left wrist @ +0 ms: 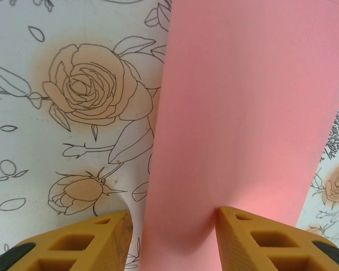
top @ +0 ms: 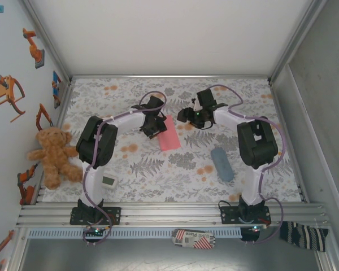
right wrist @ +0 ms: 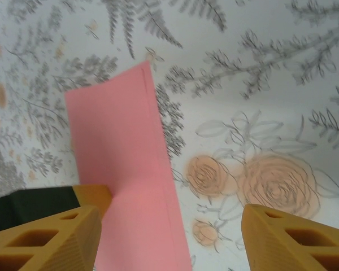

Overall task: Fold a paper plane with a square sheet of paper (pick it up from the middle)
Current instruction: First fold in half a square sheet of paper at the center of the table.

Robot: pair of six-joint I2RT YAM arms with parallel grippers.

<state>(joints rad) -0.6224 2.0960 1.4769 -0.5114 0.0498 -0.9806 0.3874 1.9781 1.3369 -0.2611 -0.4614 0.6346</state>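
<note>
A table under a pale cloth (top: 158,189) printed with grey ferns and orange roses stands inside a white-walled enclosure. On it, in front of the right arm, lies a grey-blue pouch (top: 222,164).

Left of that pouch and a little farther from the arm bases, the salmon-pink sheet of paper (top: 169,135) lies flat on the cloth. It is a narrow oblong rather than a full square. In the right wrist view a second layer's edge shows just inside one long side.

The left gripper (top: 152,127) is farther left of the pouch than the sheet, at the paper's left long edge, about midway along. In its own wrist view the orange fingers (left wrist: 85,243) are spread, and the sheet runs up between them. One tip is over the pink surface and the other is over bare cloth just beside the paper's edge — whether the first tip presses down cannot be told.

The right gripper (top: 186,116) hangs up and to the left of the pouch, near the sheet's far end. Its fingers (right wrist: 294,240) are wide apart and grip nothing. In its wrist view the sheet passes between them, close to one finger and well apart from the other.

A brown teddy bear (top: 53,155) sits far to the left of the pouch at the table's side. A small white device (top: 109,180) lies between the bear and the pouch, closer to the bear.
</note>
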